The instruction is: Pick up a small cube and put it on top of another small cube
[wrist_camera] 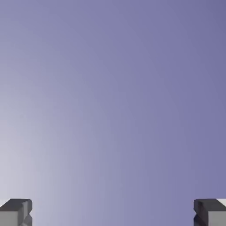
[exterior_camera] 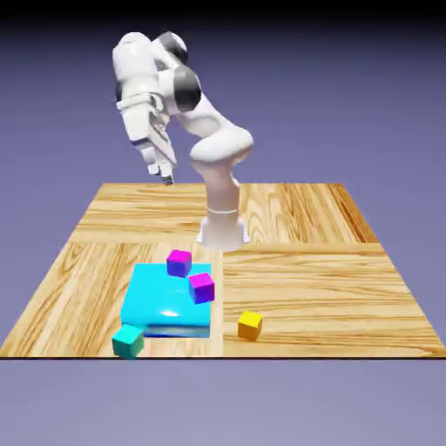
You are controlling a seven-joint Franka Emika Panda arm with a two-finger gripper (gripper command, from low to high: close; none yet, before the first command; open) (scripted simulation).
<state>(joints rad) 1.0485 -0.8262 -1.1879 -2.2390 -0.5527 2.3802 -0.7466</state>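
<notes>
The fingers [wrist_camera: 113,212] are spread as wide as they go with nothing between them, and all the hand view shows past them is plain blue-violet backdrop. In the exterior view the arm is folded up high over the far part of the wooden tabletop [exterior_camera: 305,279], well away from everything. The small teal cube [exterior_camera: 128,341] sits at the near edge, touching the near-left corner of the cyan slab [exterior_camera: 161,305], which carries two magenta cubes [exterior_camera: 179,262], and the orange cube [exterior_camera: 250,325] sits off the slab's right side.
</notes>
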